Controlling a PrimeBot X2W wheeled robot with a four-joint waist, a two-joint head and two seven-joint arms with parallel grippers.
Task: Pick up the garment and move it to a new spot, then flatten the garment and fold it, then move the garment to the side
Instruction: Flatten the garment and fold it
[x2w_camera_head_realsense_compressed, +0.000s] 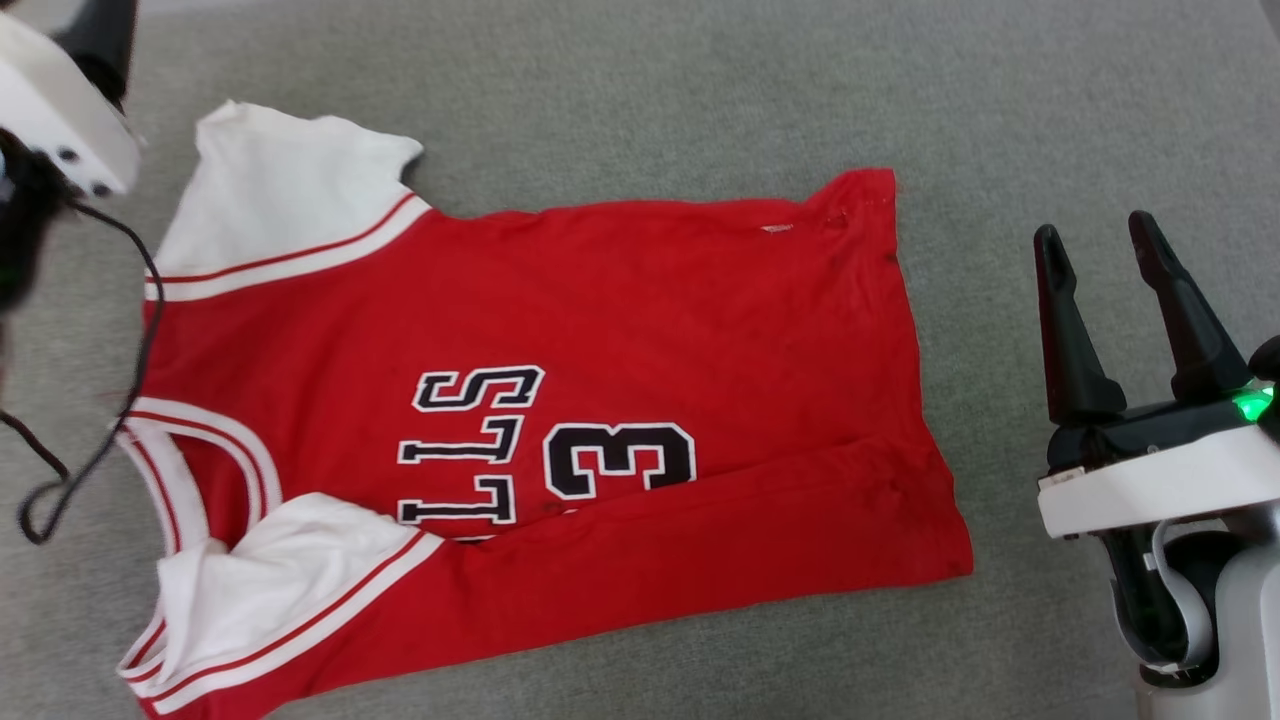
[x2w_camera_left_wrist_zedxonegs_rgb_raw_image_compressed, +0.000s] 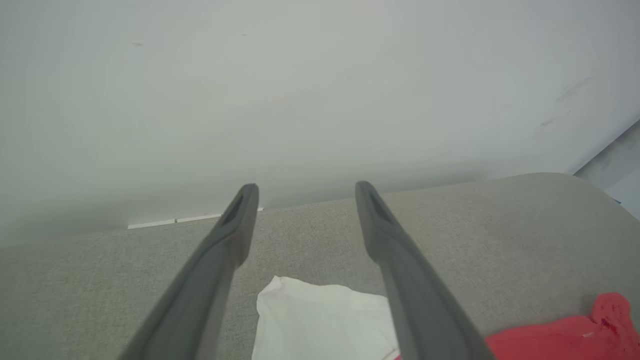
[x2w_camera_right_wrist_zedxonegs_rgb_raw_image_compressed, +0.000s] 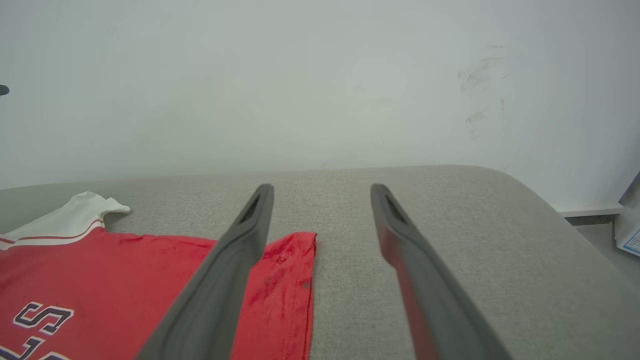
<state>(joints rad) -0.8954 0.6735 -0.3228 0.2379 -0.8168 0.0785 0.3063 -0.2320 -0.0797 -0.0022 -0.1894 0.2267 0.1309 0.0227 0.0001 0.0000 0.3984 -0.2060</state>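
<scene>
The garment (x2w_camera_head_realsense_compressed: 650, 330), a red jersey with white sleeves, lies spread on the grey cushion (x2w_camera_head_realsense_compressed: 700, 90), neck to the left and hem to the right. Its near long edge is folded up over the lower part of the black letters and beside the number 3. My right gripper (x2w_camera_head_realsense_compressed: 1093, 228) stands open to the right of the hem, apart from the cloth, nothing between its fingers. In the right wrist view the garment (x2w_camera_right_wrist_zedxonegs_rgb_raw_image_compressed: 150, 270) lies left of the open right gripper (x2w_camera_right_wrist_zedxonegs_rgb_raw_image_compressed: 321, 189). My left gripper (x2w_camera_left_wrist_zedxonegs_rgb_raw_image_compressed: 306, 192) hangs open above the far white sleeve (x2w_camera_left_wrist_zedxonegs_rgb_raw_image_compressed: 320, 320).
A black cable (x2w_camera_head_realsense_compressed: 130, 380) loops down from my left arm's white wrist (x2w_camera_head_realsense_compressed: 60, 120) beside the collar. A pale wall (x2w_camera_right_wrist_zedxonegs_rgb_raw_image_compressed: 320, 75) rises behind the cushion, whose far right corner (x2w_camera_right_wrist_zedxonegs_rgb_raw_image_compressed: 525, 190) is rounded. A white box (x2w_camera_right_wrist_zedxonegs_rgb_raw_image_compressed: 631, 235) stands on the floor beyond it.
</scene>
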